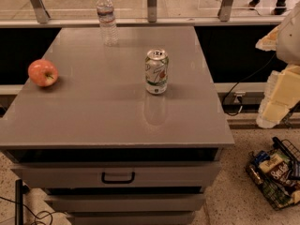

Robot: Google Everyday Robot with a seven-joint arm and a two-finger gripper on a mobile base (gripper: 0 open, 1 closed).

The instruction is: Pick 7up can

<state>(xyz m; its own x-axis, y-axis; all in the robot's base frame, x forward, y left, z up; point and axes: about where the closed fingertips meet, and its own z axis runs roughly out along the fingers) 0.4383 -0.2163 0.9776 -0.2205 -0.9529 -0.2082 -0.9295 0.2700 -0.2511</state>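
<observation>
The 7up can (156,71) stands upright near the middle of the grey table top (93,111), a little right of centre. It has a whitish-silver body with green lettering, a red spot and a shiny top. My gripper (277,100) hangs at the right edge of the view, off the table's right side and well apart from the can. It holds nothing that I can see.
A clear plastic water bottle (107,18) stands at the table's far edge. A red apple (43,72) lies at the left edge. Drawers (117,176) are below the top. A wire basket of snacks (276,172) sits on the floor at the right.
</observation>
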